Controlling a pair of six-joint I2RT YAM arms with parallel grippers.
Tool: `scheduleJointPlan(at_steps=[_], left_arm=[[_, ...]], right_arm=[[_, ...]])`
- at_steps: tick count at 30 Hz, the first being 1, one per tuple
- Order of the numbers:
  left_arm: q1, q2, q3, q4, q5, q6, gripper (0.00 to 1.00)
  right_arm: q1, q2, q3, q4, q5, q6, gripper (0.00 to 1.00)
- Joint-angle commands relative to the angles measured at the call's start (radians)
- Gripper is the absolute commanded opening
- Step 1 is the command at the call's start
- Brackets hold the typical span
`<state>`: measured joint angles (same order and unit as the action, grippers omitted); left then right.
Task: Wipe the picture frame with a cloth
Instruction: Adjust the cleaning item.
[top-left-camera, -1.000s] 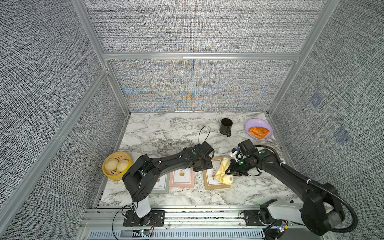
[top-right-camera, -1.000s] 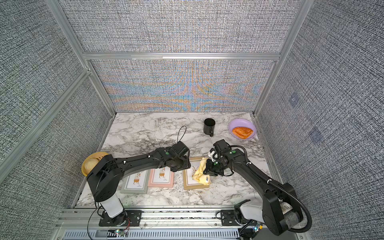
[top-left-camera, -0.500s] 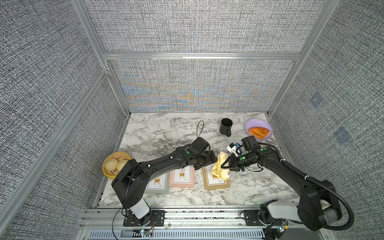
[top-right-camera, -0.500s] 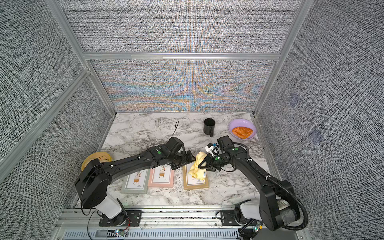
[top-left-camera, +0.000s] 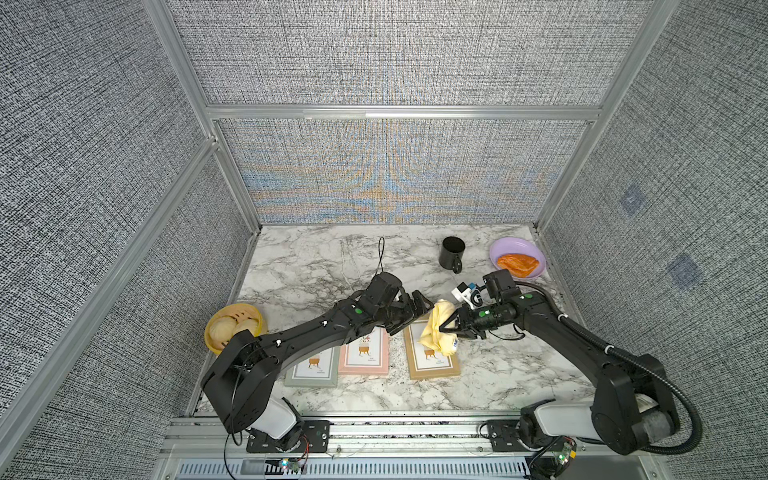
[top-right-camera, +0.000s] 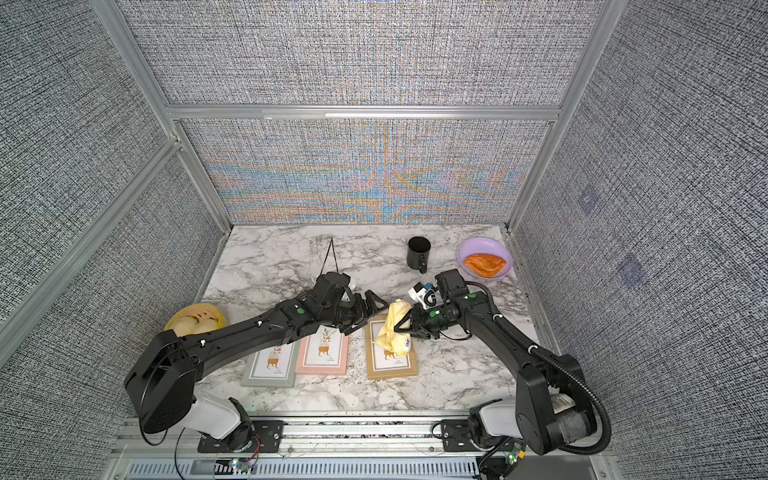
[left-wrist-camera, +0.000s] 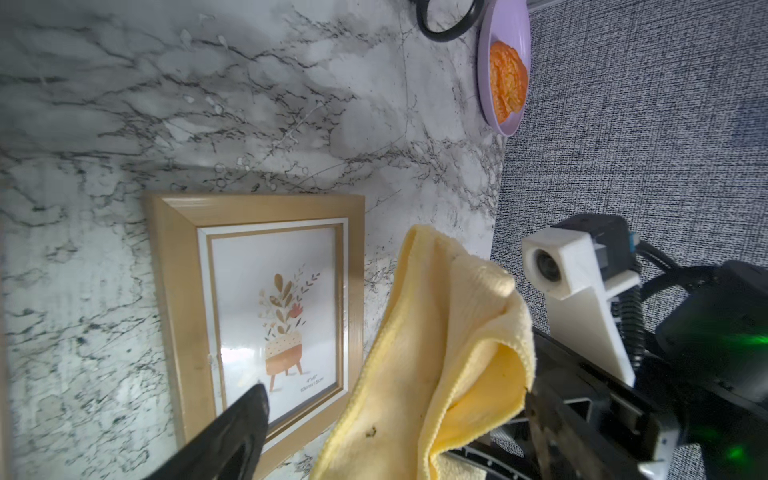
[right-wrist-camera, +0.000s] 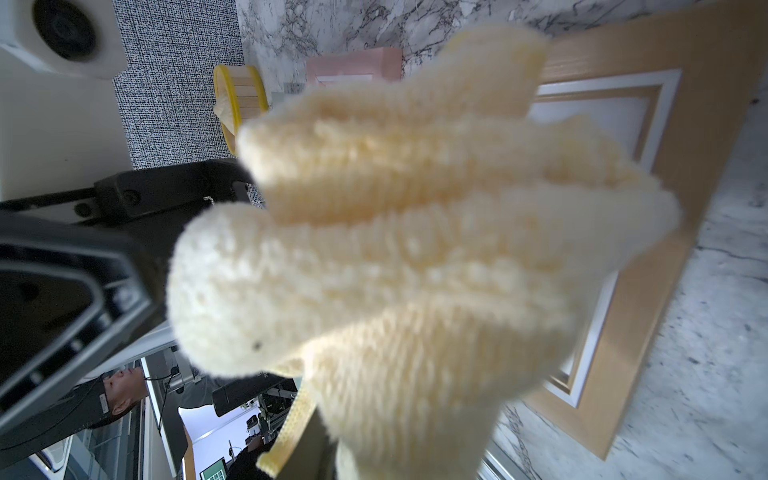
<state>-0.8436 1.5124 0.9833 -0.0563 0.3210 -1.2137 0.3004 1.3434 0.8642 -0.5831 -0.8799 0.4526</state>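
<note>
The pale-yellow cloth hangs bunched above the far end of a tan picture frame lying flat near the table's front. My right gripper is shut on the cloth from the right. In the right wrist view the cloth hides the jaws and the tan frame lies behind it. My left gripper stands open just left of the cloth. In the left wrist view the cloth hangs between its spread fingers, unclamped, beside the frame.
A pink frame and a grey-green frame lie left of the tan one, partly under my left arm. A black mug and a purple plate with orange food stand at the back right. A yellow basket of buns sits at the left edge.
The cloth, already held above the tan frame a second ago, now hangs a little higher in the right gripper. The left gripper has opened wide and moved up and back beside the cloth.
</note>
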Motion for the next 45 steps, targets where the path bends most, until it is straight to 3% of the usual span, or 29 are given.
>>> scheduleJointPlan(at_steps=[1, 11, 17, 34, 39, 45], left_arm=[[0.001, 0.013, 0.024, 0.099, 0.070, 0.032, 0.97], [0.001, 0.079, 0.083, 0.067, 0.198, 0.126, 1.00], [0.002, 0.092, 0.075, 0.006, 0.185, 0.151, 1.00], [0.017, 0.182, 0.057, 0.188, 0.263, 0.044, 1.00], [0.015, 0.181, 0.036, 0.253, 0.289, 0.006, 0.92], [0.012, 0.185, 0.008, 0.323, 0.318, -0.026, 0.72]], right_arm=[[-0.001, 0.007, 0.006, 0.041, -0.048, 0.009, 0.26], [-0.001, 0.017, 0.025, 0.049, -0.062, 0.005, 0.27], [0.001, 0.014, 0.030, 0.050, -0.072, 0.000, 0.29], [0.024, -0.002, 0.048, 0.042, -0.090, -0.019, 0.32], [0.025, 0.012, 0.053, 0.050, -0.089, -0.019, 0.34], [0.024, 0.035, 0.069, 0.069, -0.081, -0.013, 0.35]])
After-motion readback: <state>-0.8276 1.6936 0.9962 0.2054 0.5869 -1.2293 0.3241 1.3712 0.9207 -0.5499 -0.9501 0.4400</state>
